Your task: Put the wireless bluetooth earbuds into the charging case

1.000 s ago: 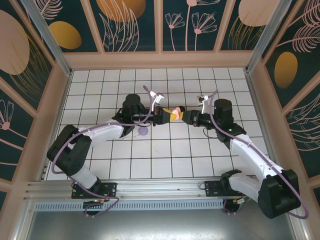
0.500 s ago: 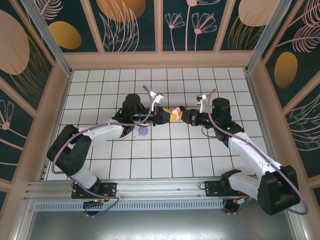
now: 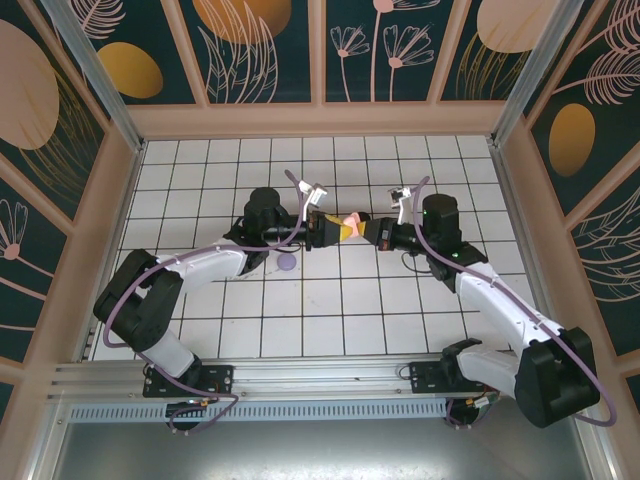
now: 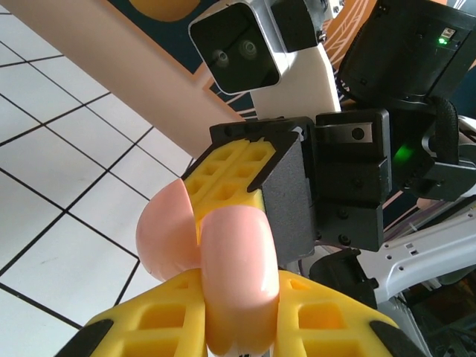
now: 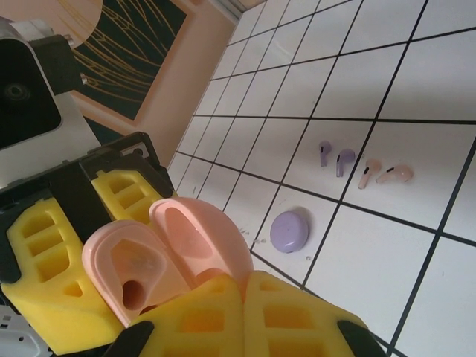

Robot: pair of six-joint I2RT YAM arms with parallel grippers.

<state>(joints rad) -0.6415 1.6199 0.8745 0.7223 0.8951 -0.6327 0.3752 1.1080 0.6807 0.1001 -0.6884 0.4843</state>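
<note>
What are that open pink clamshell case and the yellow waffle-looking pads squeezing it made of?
The open pink clamshell case looks like smooth, glossy moulded plastic: soft highlights run along its rounded shell. The yellow waffle-patterned pads look matte, perhaps rubber, foam or flexible plastic, judging by their dull surface and moulded square pockets; which one is unclear.

Lilac case (image 5: 290,230), four earbuds (image 5: 343,160) on tiled table (image 5: 416,89)

Looks down from high behind the arm bases onto the whole counter (image 3: 330,300). From the left wrist, faces the right hand (image 4: 230,178) at close range; from the right wrist, the left hand (image 5: 89,238), equally near. Shares the pink case (image 5: 163,253) across all three.
</note>
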